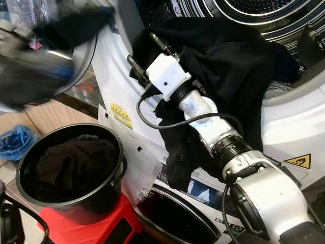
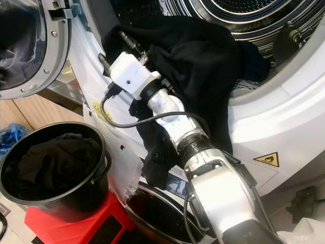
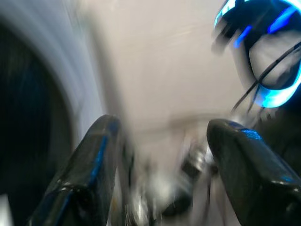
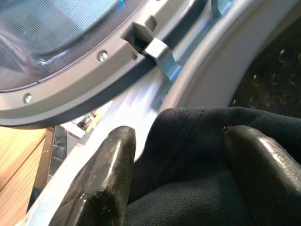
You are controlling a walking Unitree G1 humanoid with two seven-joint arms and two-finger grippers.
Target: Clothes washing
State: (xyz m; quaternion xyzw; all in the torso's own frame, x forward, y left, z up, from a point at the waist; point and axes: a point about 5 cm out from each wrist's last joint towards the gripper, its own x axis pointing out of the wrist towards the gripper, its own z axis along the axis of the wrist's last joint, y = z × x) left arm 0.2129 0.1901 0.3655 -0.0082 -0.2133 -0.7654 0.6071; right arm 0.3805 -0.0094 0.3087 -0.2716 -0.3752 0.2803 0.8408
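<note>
So we're mid-loading: right gripper [image 1: 143, 52], jaws spread around the black garment [image 2: 203, 66] draped over the washer rim [image 2: 264, 122]. Next, shove it into the drum [image 2: 244, 15]. Left gripper [image 3: 160, 169] jaws spread, empty.

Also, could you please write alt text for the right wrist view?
The right gripper rests open on a black garment draped over the washing machine's opening, one finger at its edge. Beyond are the open door's grey rim and the perforated drum.
</note>
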